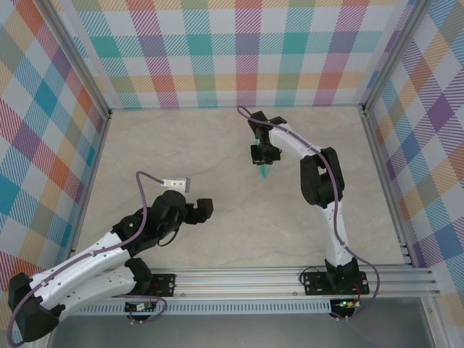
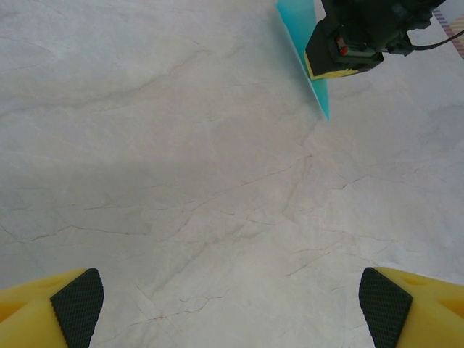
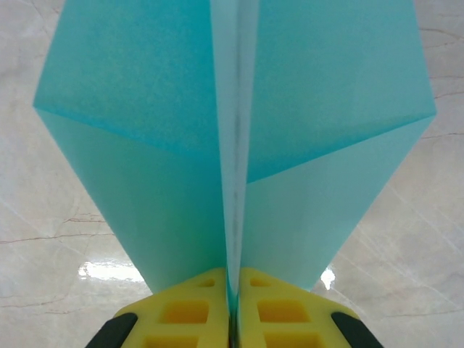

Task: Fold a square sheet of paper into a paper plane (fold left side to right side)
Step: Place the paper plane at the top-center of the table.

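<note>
Left claw (image 2: pixel 230 304): jaws are spread wide with nothing between them, held over the bare marbled surface (image 1: pixel 181 145) at the near left. Right claw (image 3: pixel 232 312): closed on the paper plane (image 3: pixel 145 145), which is pinched along its centre crease with its wings splayed to either side. From overhead, the plane is seen right of centre toward the far side, sharp tip pointed at the near edge, well apart from the left claw; whether the tip touches the surface cannot be told.
</note>
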Controlling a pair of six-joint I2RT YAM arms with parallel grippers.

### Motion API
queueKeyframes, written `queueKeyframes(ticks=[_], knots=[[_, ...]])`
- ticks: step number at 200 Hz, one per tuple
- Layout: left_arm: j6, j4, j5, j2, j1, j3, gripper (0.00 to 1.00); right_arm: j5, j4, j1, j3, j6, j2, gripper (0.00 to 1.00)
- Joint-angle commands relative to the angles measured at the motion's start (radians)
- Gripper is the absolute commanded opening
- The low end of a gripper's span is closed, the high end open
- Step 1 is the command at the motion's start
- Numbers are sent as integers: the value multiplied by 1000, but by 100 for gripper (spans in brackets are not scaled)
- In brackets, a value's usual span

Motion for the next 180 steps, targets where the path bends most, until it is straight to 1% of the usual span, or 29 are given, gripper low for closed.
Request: queueKeyframes(ticks=[1,22,58,87,99,135,166,180], knots=[[-9,-22,4,-6,-1,25,93,-10,-90,6,52,-10,21,9],[-9,-24,5,-4,0,23,94,-13,-105,6,63,-16,47,10],[-8,-29,-2,-1,0,23,94,-22,-105,7,63,-22,72,16],[-8,-32,0,5,0,25,94,-36,-96,8,57,-24,76,24],[-8,-30,1,6,0,25,94,-37,-98,7,56,-28,77,24],[5,-29,3,10,0,35,95,-10,-91,13,34,-34,37,31],[22,-56,-34,24,-1,64,95,10,-93,16,26,-38,-11,33],[23,-65,-53,32,1,74,96,22,-103,17,27,-42,-33,36]])
